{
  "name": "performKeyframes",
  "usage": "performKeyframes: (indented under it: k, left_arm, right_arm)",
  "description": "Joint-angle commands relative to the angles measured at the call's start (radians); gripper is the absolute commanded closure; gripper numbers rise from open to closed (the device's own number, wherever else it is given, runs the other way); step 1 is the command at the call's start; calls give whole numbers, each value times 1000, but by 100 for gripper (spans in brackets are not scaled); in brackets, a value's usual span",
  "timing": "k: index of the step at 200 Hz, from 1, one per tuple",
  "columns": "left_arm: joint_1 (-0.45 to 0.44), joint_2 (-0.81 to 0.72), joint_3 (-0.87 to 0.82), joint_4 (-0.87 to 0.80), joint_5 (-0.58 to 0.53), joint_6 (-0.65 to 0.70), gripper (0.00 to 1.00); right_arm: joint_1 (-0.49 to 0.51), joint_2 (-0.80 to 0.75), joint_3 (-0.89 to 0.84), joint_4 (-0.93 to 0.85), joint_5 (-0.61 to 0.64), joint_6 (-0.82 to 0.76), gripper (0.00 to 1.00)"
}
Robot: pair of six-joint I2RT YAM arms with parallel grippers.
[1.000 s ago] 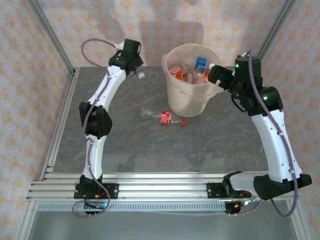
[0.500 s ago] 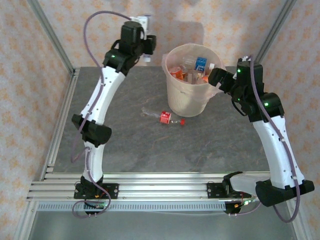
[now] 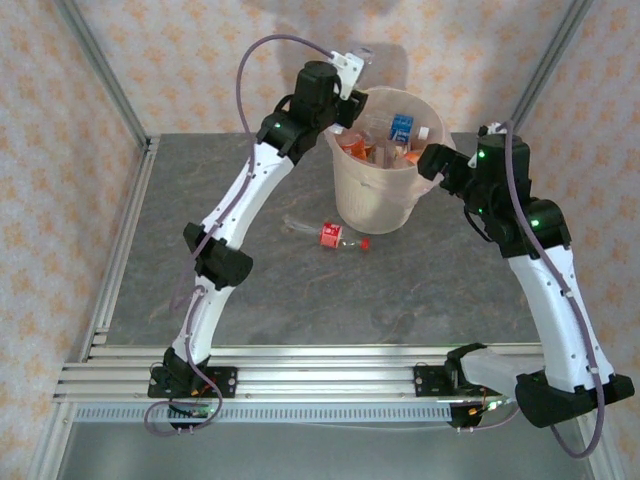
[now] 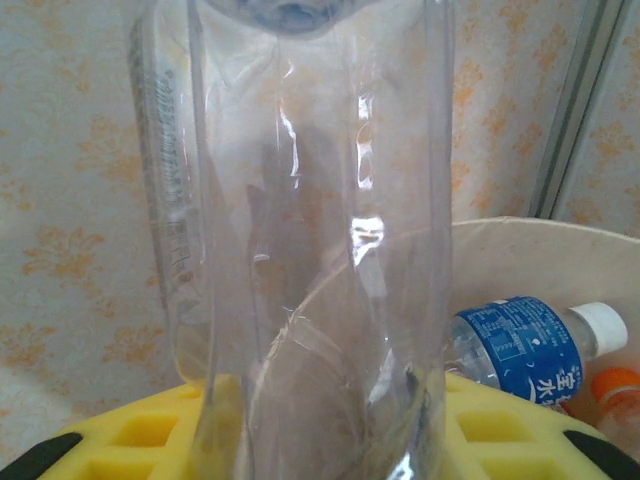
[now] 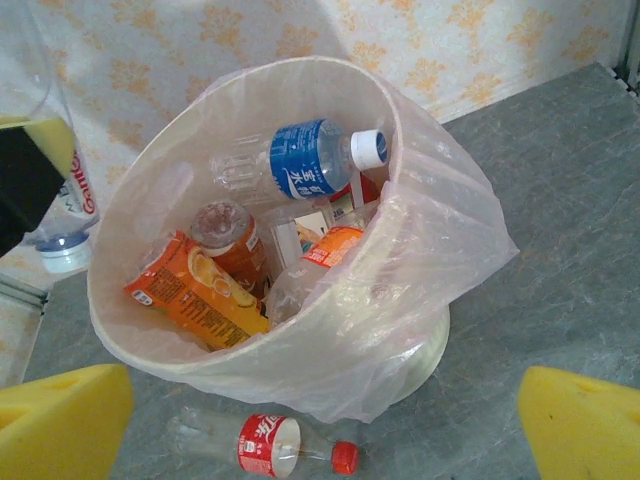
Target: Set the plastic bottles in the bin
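Note:
My left gripper (image 3: 341, 102) is raised at the left rim of the bin (image 3: 352, 200), shut on a clear bottle (image 4: 300, 230) that stands between its yellow pads (image 4: 140, 435). In the right wrist view that bottle (image 5: 55, 215) hangs just outside the bin's left edge (image 5: 110, 300). Inside the bin lie several bottles, among them a blue-labelled one (image 5: 305, 158) and an orange-labelled one (image 5: 195, 290). A clear bottle with a red label and red cap (image 3: 328, 234) lies on the table in front of the bin. My right gripper (image 3: 434, 160) is open beside the bin's right rim, nothing between its fingers (image 5: 60, 420).
The bag's loose folds (image 5: 440, 250) drape over the bin's near side. Patterned walls and metal frame posts (image 3: 100, 70) close in the grey table (image 3: 300, 290) at the back and sides. An aluminium rail (image 3: 320, 375) runs along the near edge.
My left arm has lifted from the back left of the table and swung right to the bin's rim with the clear bottle. The right arm has barely shifted.

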Motion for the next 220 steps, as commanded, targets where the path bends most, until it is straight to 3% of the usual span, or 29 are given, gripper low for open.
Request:
performKeyframes:
  k: [1,37,117,146,220]
  left_arm:
    - [-23,8,37,98,-5,78,56]
    - [-32,30,36,115,-4,130,54]
    - [-41,65,36,80,0,170,35]
    - [-42,63,36,69,6,183,24]
    - [-49,58,36,56,0,203,14]
  right_arm:
    - [8,-8,-21,30,-14,18,1]
    - [8,-8,-31,33,-17,19,1]
    - [8,-18,-36,29,1,18,1]
    - [9,-20,-33,28,5,18,1]
    - [8,-21,-28,24,16,16,1]
